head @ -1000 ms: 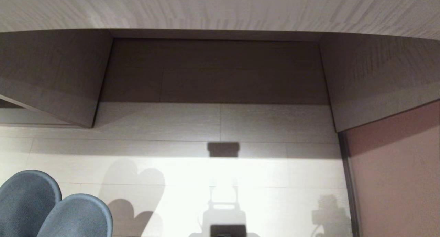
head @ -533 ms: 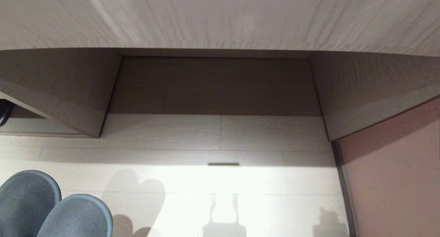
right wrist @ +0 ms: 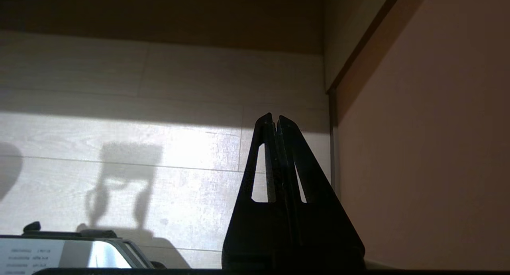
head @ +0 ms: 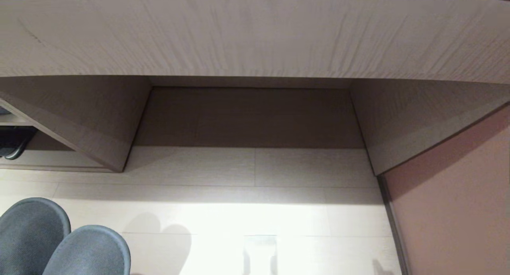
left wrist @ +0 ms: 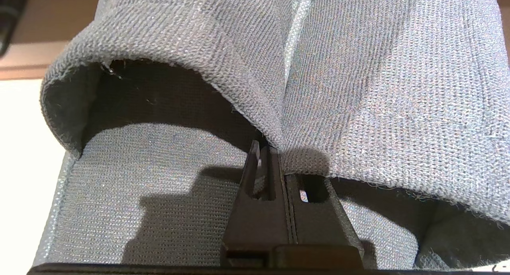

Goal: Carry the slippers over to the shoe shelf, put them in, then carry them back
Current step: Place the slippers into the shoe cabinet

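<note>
Two blue-grey fabric slippers (head: 59, 243) hang side by side at the lower left of the head view, toes pointing away from me. In the left wrist view my left gripper (left wrist: 275, 155) is shut on the touching inner edges of the slippers (left wrist: 358, 87), one finger inside each opening. A corner of the shoe shelf (head: 51, 160), a low cubby with a raised base, shows at the far left edge of the head view. My right gripper (right wrist: 275, 117) is shut and empty, low over the pale floor beside a pinkish wall.
A pale wood-grain desk front (head: 255, 32) spans the scene, with its dark knee recess (head: 251, 115) straight ahead. The pinkish wall (head: 458, 195) closes off the right side. A dark object (head: 14, 143) lies inside the cubby. Pale floor boards (head: 255, 211) lie in front.
The desk and floor have slid downward in the head view: more of the desk front shows and the cubby at the left came into sight. The slippers stay in the left gripper.
</note>
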Tool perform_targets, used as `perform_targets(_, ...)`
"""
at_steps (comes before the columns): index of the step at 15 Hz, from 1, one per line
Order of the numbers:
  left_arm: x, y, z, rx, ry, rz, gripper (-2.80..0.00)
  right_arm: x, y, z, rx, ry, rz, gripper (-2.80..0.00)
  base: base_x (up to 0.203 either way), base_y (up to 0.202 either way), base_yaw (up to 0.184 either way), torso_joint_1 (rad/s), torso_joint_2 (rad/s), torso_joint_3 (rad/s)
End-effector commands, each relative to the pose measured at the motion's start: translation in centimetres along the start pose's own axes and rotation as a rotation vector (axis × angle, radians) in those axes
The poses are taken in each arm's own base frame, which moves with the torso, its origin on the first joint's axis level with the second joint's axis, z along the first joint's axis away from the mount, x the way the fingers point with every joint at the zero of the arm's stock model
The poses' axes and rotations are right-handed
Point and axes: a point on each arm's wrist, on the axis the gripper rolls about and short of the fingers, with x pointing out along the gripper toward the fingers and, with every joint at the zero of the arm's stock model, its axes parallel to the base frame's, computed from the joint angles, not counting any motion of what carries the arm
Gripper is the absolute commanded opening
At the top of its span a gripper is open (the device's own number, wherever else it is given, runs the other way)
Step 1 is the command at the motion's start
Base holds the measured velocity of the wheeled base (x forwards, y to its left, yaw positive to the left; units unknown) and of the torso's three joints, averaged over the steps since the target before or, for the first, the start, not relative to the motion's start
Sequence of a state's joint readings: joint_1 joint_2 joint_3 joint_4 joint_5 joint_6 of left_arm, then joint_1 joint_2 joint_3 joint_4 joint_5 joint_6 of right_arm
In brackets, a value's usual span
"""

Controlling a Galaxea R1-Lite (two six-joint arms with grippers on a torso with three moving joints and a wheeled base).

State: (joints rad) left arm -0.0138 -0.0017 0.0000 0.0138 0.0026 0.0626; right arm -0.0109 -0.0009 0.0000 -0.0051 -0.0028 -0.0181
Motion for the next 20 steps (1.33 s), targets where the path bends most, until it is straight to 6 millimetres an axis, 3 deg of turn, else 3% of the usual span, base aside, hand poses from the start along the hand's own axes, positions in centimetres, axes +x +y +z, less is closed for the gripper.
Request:
perform_targets(1, 0.01, 0.0, 0.0, 0.0, 0.002, 0.0, -2.8, 0.02, 0.02, -1.19, 0.0, 0.0, 0.0, -2.8, 0.0, 0.0, 0.0, 0.005, 0.0, 0.199)
perform_targets(20, 0.01, 0.0, 0.0, 0.0, 0.002, 0.0, -2.8, 0.02, 0.02, -1.19, 0.0, 0.0, 0.0, -2.8, 0.0, 0.0, 0.0, 0.003, 0.0, 0.203)
